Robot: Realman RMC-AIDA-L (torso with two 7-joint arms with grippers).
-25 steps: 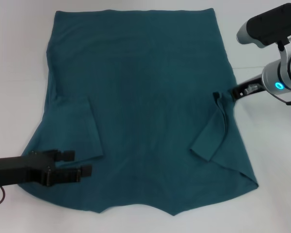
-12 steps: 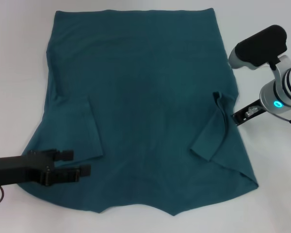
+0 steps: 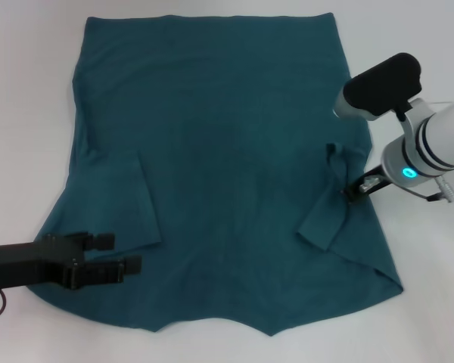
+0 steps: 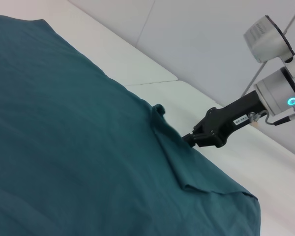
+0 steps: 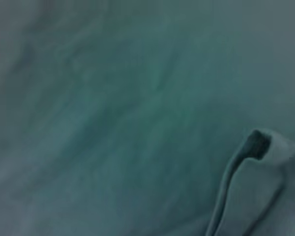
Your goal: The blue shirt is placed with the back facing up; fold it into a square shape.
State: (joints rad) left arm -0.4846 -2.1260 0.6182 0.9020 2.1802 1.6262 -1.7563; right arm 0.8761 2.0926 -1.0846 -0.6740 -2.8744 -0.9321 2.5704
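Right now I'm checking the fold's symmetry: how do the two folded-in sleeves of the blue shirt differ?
On the blue shirt, the left sleeve lies flat and smooth on the body fabric; the right sleeve is bunched and raised at its upper end. The left gripper sits nearer the robot than its sleeve, apart from it; the right gripper is at the right sleeve's edge. Both sleeves are turned inward over the shirt's back.

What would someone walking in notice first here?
The big blue shirt spread flat over most of the white table. Next, the right gripper at the shirt's right edge, beside a folded-in sleeve, and the left gripper hovering above the shirt's near left corner.
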